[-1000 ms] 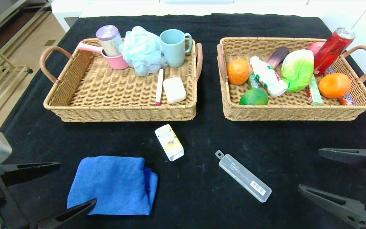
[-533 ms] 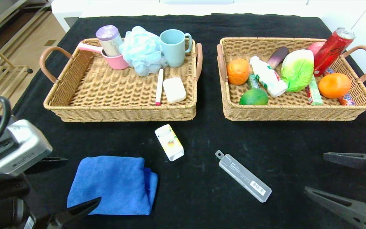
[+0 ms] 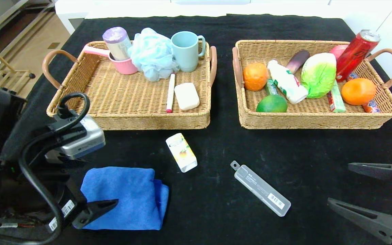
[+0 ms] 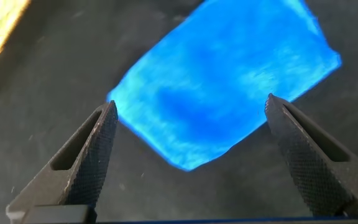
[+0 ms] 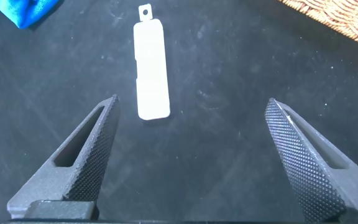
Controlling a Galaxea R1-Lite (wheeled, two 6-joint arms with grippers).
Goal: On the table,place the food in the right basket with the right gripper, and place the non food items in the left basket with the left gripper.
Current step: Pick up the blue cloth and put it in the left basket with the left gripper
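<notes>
The folded blue towel (image 3: 124, 197) lies unlabelled on the worktop (image 3: 216, 204) between the left gripper (image 4: 188, 109)'s wide-spread fingers (image 4: 92, 149); the right gripper (image 3: 362, 190) is wide too.

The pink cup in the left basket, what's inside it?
A purple-capped bottle stands tilted inside the pink cup in the left basket. The cup's bottom is hidden, so anything under the bottle cannot be seen.

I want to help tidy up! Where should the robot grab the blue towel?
Probably from straight above, pinching the thick folded middle of the blue towel. It lies flat and soft on the table, so no edge sticks up. The open left gripper already hangs over it; the right gripper waits aside.
</notes>
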